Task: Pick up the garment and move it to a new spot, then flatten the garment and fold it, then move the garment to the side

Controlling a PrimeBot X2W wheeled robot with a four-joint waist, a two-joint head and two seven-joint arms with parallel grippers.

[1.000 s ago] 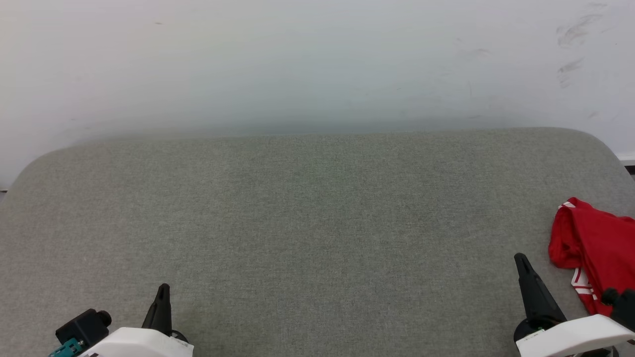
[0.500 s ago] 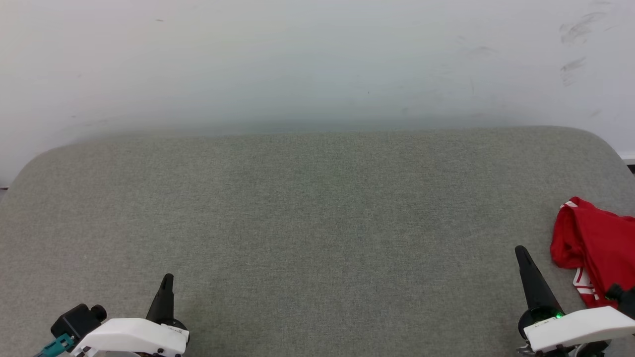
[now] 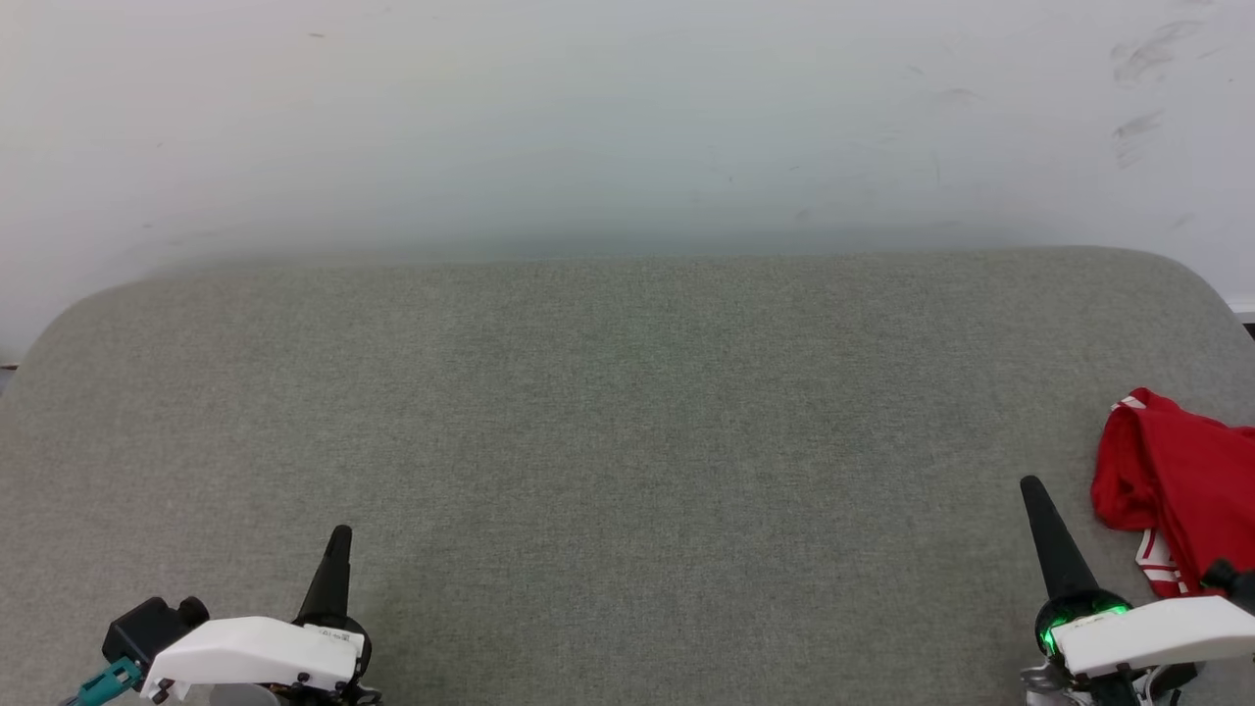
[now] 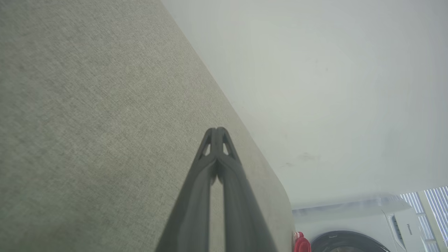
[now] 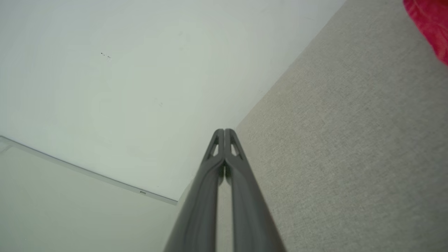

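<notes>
Head view first: the left pincer (image 3: 338, 537) sits well above the grey pad (image 3: 627, 422), its two dark fingers pressed together into one spike, nothing between them. Across the way, the right pincer (image 3: 1029, 487) matches it, fingers together and empty, with a green light (image 3: 1079, 616) glowing at its base. The garment (image 3: 1177, 485) lies bunched in a red heap on the pad just beside the right pincer, on its outer side and a touch ahead of its tip, not touching it. On to the left wrist view: the left pincer (image 4: 217, 130) has its tips meeting over the pad. Well off to its right a scrap of the red garment (image 4: 301, 244) shows, with a washer (image 4: 367, 217) beyond. Right wrist view now: the right pincer (image 5: 224, 131) is closed tip to tip, the wall (image 5: 105, 70) ahead, and the garment (image 5: 432, 24) lies ahead to its right, clear of the fingers.
</notes>
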